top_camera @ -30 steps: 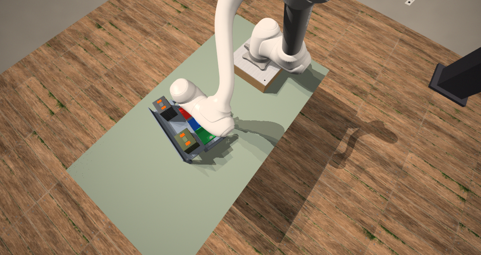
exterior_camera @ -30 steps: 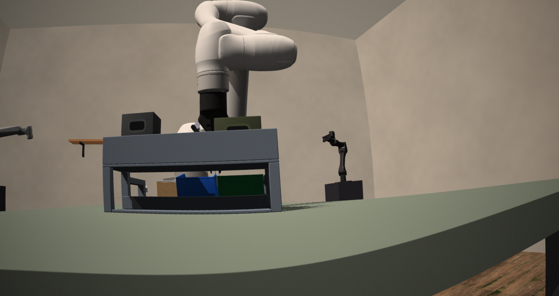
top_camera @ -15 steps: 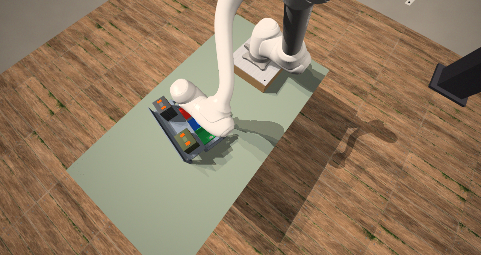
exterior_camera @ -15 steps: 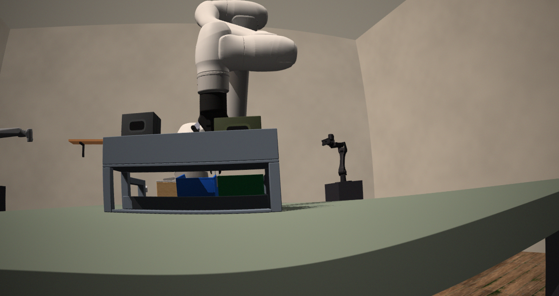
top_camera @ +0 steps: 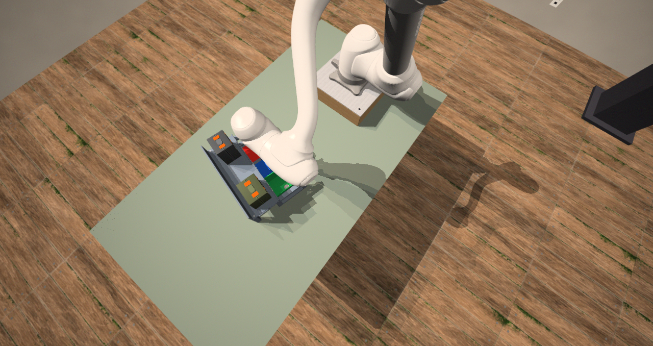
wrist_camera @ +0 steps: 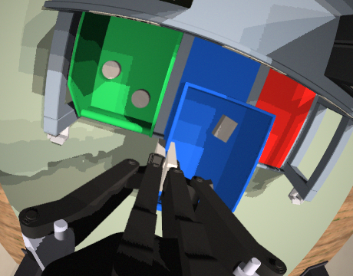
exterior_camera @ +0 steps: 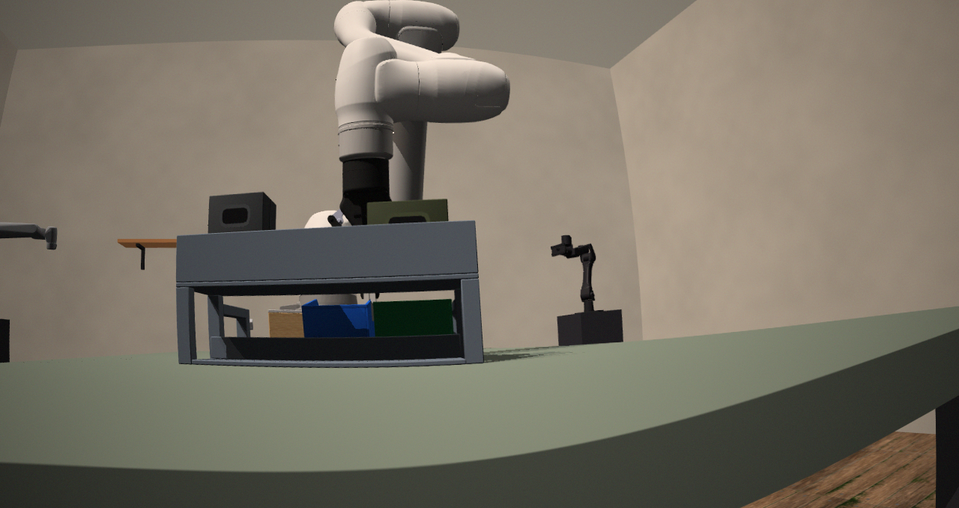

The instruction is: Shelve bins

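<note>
Jaws closed on thin left wall of blue bin, wrist view; bin skewed, partly over blue mark. Walls probably stiff, light; grey block may slide if tilted. Wall centre likely steadier hold.
</note>
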Action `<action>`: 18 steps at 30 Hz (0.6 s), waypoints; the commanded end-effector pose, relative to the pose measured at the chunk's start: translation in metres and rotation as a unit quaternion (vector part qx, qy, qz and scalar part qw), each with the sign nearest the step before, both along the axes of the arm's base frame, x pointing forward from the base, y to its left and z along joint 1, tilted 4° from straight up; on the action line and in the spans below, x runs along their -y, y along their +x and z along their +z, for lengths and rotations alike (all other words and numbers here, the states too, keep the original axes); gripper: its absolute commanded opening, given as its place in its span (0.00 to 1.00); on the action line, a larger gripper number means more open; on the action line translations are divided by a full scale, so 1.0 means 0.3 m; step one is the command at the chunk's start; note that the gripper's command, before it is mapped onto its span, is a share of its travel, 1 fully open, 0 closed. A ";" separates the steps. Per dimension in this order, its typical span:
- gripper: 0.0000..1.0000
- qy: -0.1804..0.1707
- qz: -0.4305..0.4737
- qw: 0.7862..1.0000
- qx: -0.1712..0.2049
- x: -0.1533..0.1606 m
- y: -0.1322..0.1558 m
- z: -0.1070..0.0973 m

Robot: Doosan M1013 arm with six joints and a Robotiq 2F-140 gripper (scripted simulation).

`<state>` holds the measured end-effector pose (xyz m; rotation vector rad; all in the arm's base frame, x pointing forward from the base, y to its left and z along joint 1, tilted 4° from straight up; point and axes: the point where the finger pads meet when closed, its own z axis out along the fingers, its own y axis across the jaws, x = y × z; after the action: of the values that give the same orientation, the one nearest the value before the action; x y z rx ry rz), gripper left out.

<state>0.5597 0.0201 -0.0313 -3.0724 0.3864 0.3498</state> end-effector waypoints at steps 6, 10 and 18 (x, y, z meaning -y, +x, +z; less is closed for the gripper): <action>0.10 0.000 0.004 1.000 -0.002 0.004 -0.014 -0.012; 0.10 0.000 0.004 1.000 -0.003 0.004 -0.018 -0.015; 0.10 0.000 0.004 1.000 -0.004 0.003 -0.025 -0.018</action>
<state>0.5575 0.0201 -0.0328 -3.0724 0.3866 0.3514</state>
